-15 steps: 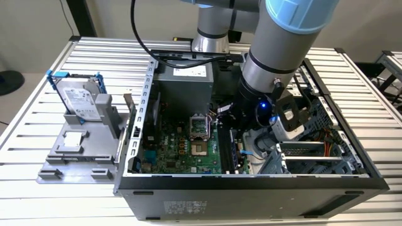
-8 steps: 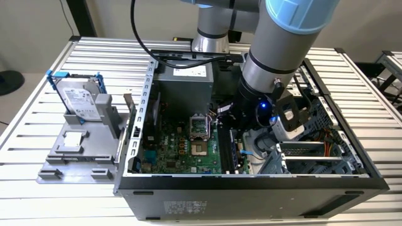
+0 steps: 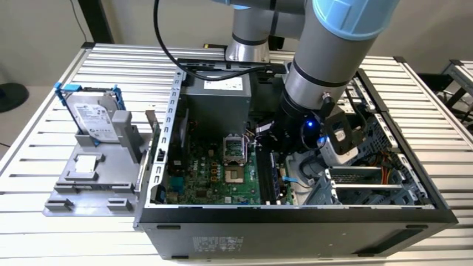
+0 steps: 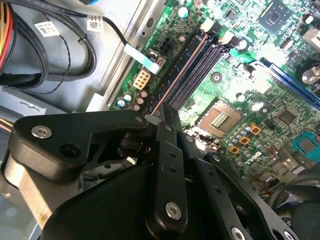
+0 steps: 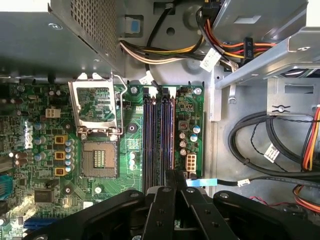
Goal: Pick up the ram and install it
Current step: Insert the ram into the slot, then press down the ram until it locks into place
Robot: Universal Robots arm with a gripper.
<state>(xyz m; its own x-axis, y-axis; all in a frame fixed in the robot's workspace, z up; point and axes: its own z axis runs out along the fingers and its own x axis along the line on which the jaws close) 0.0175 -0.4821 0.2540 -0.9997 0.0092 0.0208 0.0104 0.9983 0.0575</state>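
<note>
The ram (image 4: 177,77) is a thin dark strip standing on edge along the black slots (image 5: 159,140) of the green motherboard (image 5: 45,165); in the first wrist view the ram (image 5: 172,140) lies at the slot nearest the white connector. My gripper (image 4: 162,117) sits over the strip's near end with its black fingers drawn together on it. In the first wrist view the gripper (image 5: 175,176) covers that end of the slots. In the exterior view the gripper (image 3: 267,148) is deep inside the open computer case (image 3: 296,216), beside the motherboard.
A silver-labelled hard drive in a blue frame (image 3: 92,116) stands on a grey fixture (image 3: 88,183) at the exterior view's left. An open processor socket (image 5: 100,160) lies beside the slots. Black cables (image 5: 260,145), coloured wire bundles (image 5: 165,52) and metal case walls crowd the space around the gripper.
</note>
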